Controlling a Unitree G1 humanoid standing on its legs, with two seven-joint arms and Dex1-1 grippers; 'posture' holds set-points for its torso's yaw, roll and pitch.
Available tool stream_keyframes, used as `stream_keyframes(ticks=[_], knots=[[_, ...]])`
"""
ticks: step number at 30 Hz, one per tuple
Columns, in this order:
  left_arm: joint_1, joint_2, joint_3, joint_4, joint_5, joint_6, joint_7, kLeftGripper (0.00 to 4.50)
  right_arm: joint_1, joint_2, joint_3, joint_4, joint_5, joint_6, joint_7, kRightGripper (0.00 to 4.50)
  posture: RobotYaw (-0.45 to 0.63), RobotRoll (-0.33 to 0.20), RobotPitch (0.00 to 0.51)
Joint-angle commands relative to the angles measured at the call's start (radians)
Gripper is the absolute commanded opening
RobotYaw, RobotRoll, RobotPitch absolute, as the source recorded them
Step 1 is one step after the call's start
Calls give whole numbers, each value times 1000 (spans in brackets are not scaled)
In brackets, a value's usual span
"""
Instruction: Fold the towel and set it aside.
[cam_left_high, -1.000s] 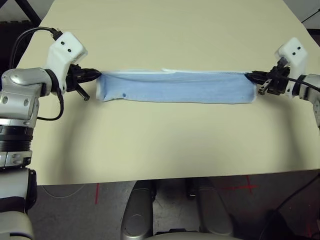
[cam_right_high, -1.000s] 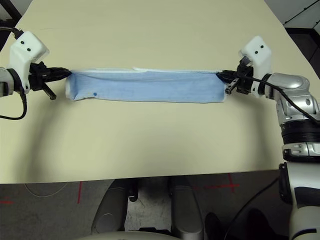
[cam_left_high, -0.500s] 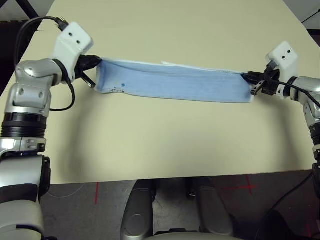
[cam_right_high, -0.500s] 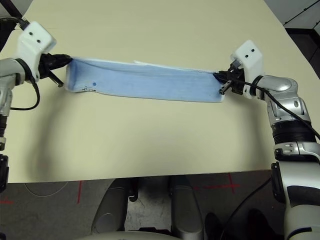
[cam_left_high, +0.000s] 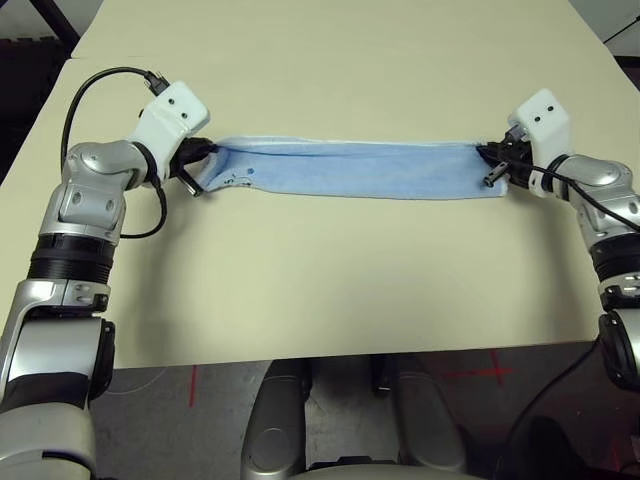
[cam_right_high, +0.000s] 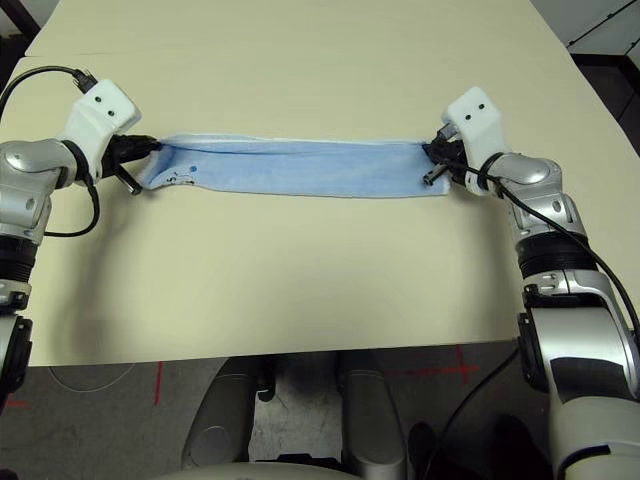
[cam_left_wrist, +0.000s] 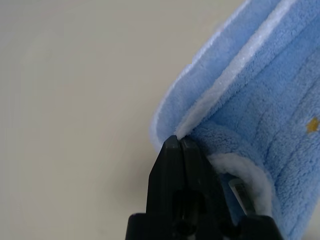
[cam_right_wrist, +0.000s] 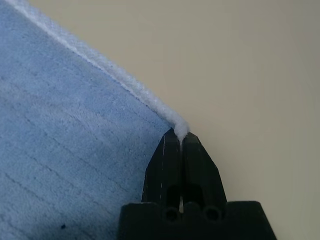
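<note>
Towel (cam_left_high: 350, 170) lies stretched across the beige worktop (cam_left_high: 330, 280), corners pinched by closed left fingers (cam_left_wrist: 177, 165) and right fingers (cam_right_wrist: 181, 160); left wrist view reveals a yellow motif (cam_left_wrist: 312, 124).

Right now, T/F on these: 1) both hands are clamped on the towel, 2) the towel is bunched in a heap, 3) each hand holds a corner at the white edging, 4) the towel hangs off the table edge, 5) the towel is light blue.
1) True. The left hand and the right hand are each shut on an end of the towel.
2) False. It is stretched out as a long narrow strip between the two hands.
3) True. The wrist views show the closed fingertips pinching the white edging at a corner.
4) False. It lies well inside the table, away from every edge.
5) True. Light blue with white edging.
</note>
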Motion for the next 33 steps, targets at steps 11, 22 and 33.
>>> stream_keyframes(ticks=[11, 22, 33], knots=[[60, 26, 16, -32, 17, 48, 13, 10, -38, 14, 10, 156, -48, -91, -23, 0, 17, 0, 334], [-14, -26, 37, 41, 34, 9, 161, 3289, -40, 24, -8, 143, -35, -79, -30, 555, 12, 0, 331], [-118, -39, 61, 160, 73, -90, 335, 4500, -33, 30, -18, 129, -31, -76, -46, 4377, 12, 0, 331]])
